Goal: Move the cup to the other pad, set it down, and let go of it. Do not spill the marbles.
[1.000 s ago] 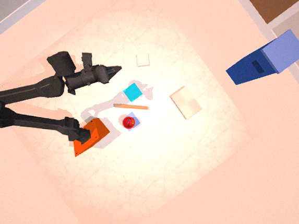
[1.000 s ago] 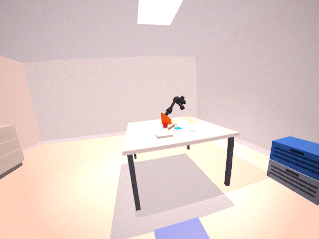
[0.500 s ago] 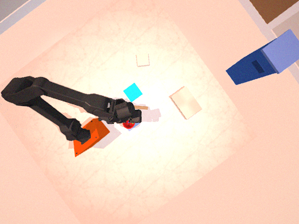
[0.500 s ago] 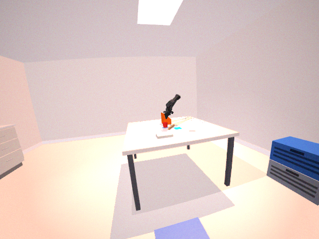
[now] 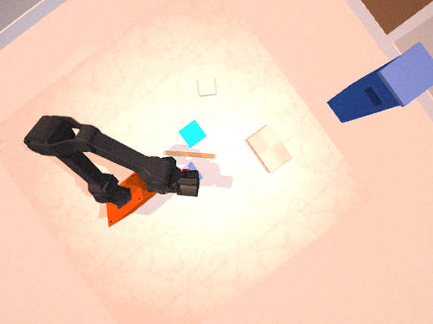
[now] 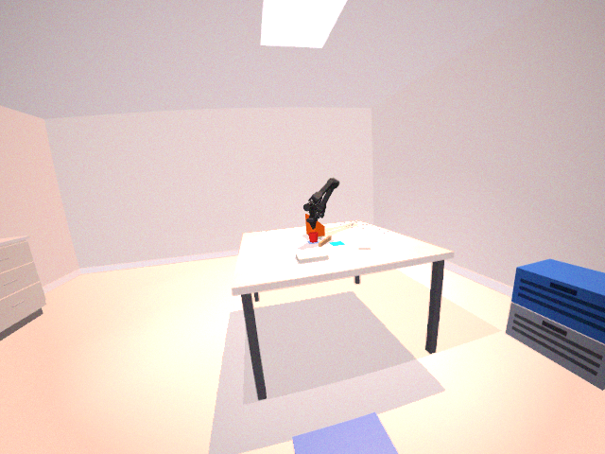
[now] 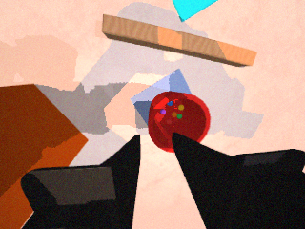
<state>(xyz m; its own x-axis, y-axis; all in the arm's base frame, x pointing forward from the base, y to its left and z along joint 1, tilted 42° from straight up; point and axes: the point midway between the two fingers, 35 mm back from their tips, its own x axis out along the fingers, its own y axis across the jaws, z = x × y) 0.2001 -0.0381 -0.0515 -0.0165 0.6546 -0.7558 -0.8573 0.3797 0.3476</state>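
A red cup (image 7: 191, 125) (image 6: 313, 237) (image 5: 185, 170) stands upright on the blue pad (image 7: 172, 80) (image 5: 192, 166); several small coloured marbles lie inside. In the wrist view it sits off toward the right finger, whose tip overlaps the near rim. My gripper (image 7: 156, 137) (image 6: 313, 227) points down above the cup, partly open, with nothing between its fingers. In the top view the gripper body hides most of the cup and the fingertips. The cyan pad (image 5: 192, 133) (image 6: 337, 243) (image 7: 193, 7) bears nothing.
A wooden bar (image 5: 190, 154) (image 6: 324, 240) (image 7: 178, 40) lies between the two pads. A pale flat block (image 5: 269, 149) (image 6: 311, 256) lies farther off, and a small pale square (image 5: 206, 87) (image 6: 364, 248) lies beyond the cyan pad. The orange base plate (image 5: 129, 201) (image 7: 43, 124) is close to the cup.
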